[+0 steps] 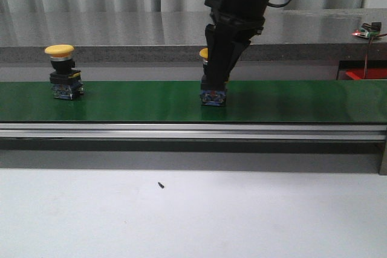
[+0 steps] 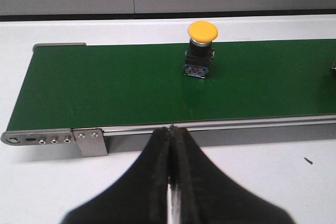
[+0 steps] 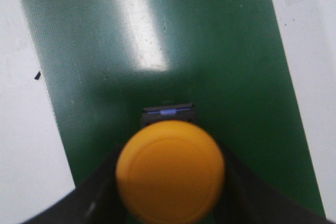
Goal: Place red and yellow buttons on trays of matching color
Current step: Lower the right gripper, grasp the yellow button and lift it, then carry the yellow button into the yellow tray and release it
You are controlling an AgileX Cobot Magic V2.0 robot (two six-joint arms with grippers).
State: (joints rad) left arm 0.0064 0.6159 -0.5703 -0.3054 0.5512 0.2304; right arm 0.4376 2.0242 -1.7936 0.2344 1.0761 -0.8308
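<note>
Two yellow buttons [image 1: 63, 72] [image 1: 213, 92] stand on the green belt [image 1: 145, 102]; right claw [image 1: 215, 86] grasps one, left claw [image 2: 171, 145] clenched.

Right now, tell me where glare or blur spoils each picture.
Right wrist view: yellow button close and soft, white glare streak on the green belt. Left wrist view: sharp, the shut left gripper slightly blurred. Front view: mild sheen on the belt.

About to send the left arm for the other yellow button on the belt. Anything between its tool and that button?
Nothing visible. From the left tool, shut and off the belt's near edge, only bare green belt lies before the free yellow button. The right tool straddles the other button, off to the side.
</note>
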